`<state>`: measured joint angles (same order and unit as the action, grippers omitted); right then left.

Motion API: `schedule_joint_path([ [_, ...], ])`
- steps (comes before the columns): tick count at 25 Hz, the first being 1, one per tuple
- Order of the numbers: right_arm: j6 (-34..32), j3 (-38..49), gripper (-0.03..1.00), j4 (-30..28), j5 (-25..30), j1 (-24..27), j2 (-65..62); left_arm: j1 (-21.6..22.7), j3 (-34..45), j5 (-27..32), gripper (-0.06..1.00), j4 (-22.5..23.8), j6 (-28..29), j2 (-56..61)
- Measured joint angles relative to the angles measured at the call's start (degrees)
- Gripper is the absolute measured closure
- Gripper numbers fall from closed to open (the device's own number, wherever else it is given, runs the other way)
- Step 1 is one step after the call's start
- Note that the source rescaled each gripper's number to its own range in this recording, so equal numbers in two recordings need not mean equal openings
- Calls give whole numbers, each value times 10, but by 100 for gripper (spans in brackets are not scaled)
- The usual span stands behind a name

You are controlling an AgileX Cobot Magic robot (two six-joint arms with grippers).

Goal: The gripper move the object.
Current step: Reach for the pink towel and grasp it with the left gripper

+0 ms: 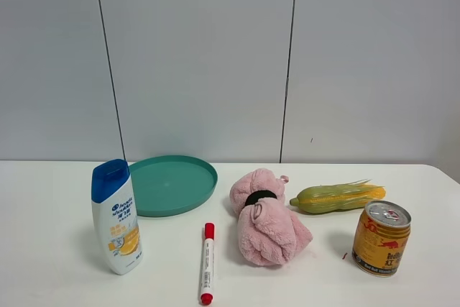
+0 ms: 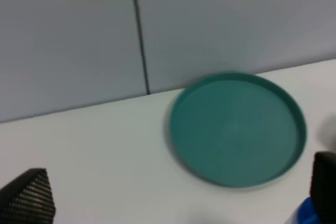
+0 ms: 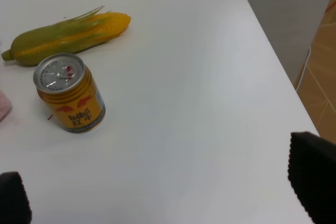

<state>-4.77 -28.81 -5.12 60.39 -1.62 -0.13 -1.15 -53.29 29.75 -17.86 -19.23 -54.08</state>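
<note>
The pink plush towel bundle (image 1: pixel 267 222), cinched by a black band (image 1: pixel 259 196), lies on the white table just right of centre. A thin sliver of it shows at the edge of the right wrist view (image 3: pixel 4 112). No gripper shows in the exterior high view. My left gripper (image 2: pixel 176 203) is open and empty, its black fingertips (image 2: pixel 29 199) wide apart above the table near the teal plate. My right gripper (image 3: pixel 163 195) is open and empty over bare table to the right of the can, away from the towel.
A teal plate (image 1: pixel 205 183) sits at the back left of the towel. A shampoo bottle (image 1: pixel 116 217) stands front left and a red marker (image 1: pixel 207 262) lies beside the towel. A corn cob (image 1: pixel 338 198) and a yellow can (image 1: pixel 381 238) are to its right. The table's right edge (image 3: pixel 273 56) is near.
</note>
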Motion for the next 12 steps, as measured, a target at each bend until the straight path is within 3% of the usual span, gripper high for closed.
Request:
schedule_joint_path([
  [12,0,0,-3,0,0,0,0,-176,-113,-13,-5,3,5,-161],
])
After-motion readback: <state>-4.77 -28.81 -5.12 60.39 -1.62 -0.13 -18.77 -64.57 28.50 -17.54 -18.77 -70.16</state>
